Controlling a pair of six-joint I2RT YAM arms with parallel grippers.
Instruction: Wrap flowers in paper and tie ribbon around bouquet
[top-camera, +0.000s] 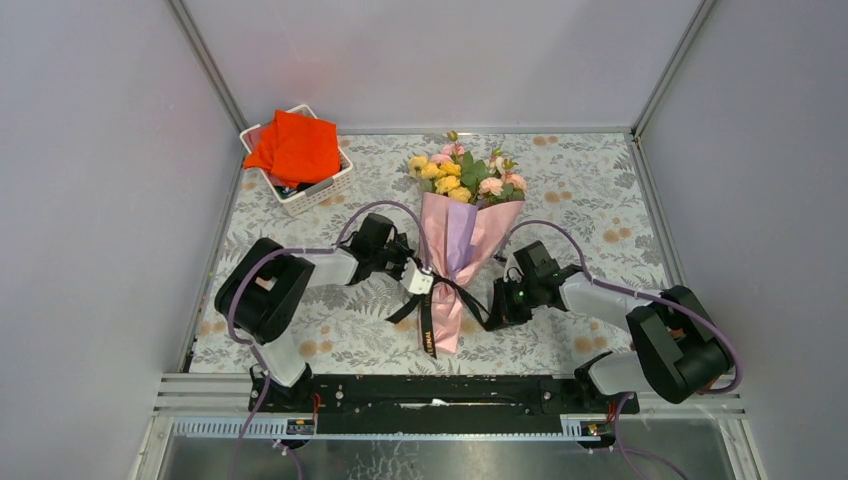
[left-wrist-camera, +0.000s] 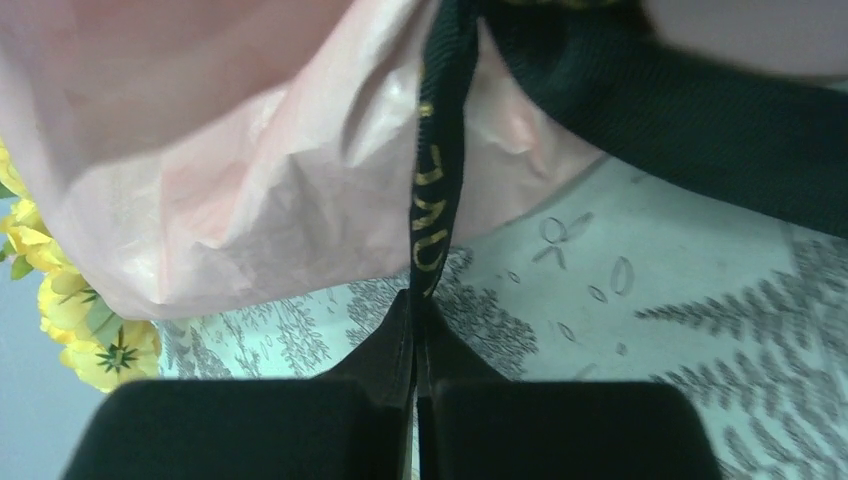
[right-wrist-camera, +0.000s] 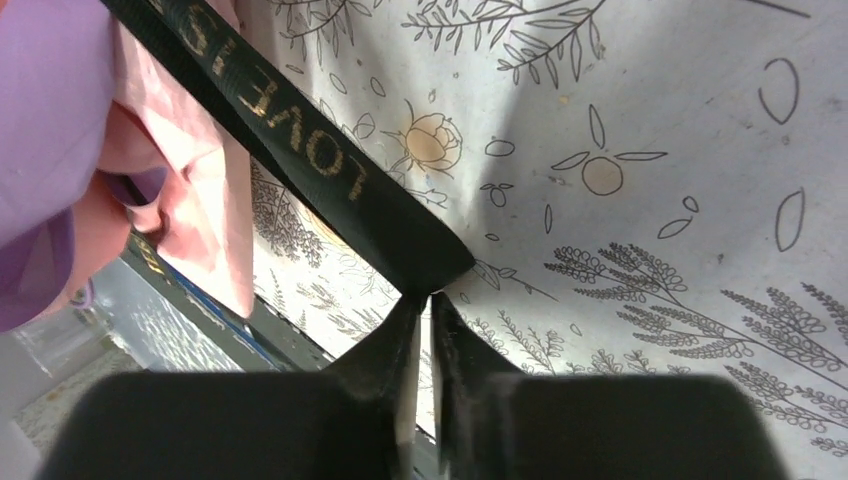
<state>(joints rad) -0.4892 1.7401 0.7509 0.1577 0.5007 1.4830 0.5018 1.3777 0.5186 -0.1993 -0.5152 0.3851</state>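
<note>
At the far left corner of the table (top-camera: 600, 190) stands a white basket (top-camera: 335, 180) with an orange-red cloth (top-camera: 295, 145) piled on top.

The left tool (left-wrist-camera: 415, 300) lies low beside the narrow part of the bouquet (top-camera: 460, 250), on its left. Its 2 fingers are pressed together, pinching an edge-on length of the black ribbon (left-wrist-camera: 435, 200). Pale gold letters show on the strip just above the fingertips. Behind it sits crumpled pink paper (left-wrist-camera: 250, 200), and a broader band of the same ribbon crosses the upper right of the left wrist view.

The bouquet lies in the middle of the table, its wide end pointing away from the arms. The flowers (top-camera: 462, 172), yellow and pink with green leaves, spill out of that end. The cone shows both pink and purple faces. The ribbon goes around the cone's narrow part, and 1 tail runs down over the lower end of the paper.

The right tool (right-wrist-camera: 425, 295) sits just right of the cone's lower end. Its fingers are nearly together, clamping the tip of a flat ribbon length printed "LOVE". That length runs up and left toward the wrapped paper.
</note>
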